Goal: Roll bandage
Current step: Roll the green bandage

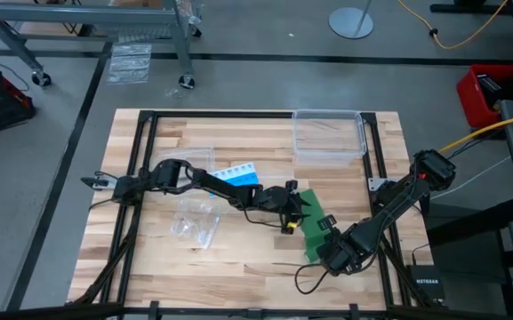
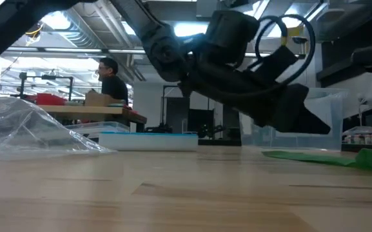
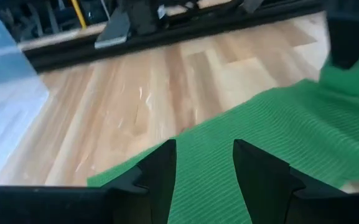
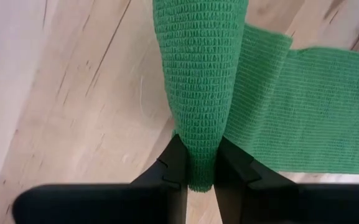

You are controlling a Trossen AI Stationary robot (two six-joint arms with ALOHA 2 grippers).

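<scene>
The green bandage (image 1: 314, 233) lies flat on the table (image 1: 238, 258), just beside the blue and white pill box (image 1: 238, 174). The right gripper (image 4: 198, 180) is clenched on one folded end of it, the fabric standing up between the fingers and leaving the fingertips in view. The left gripper (image 3: 204, 180) hovers over the bandage's other end, jaws parted, nothing held. From table height the strip shows as a thin green band. A crumpled clear bag (image 1: 196, 222) sits on the pill box's near side.
</scene>
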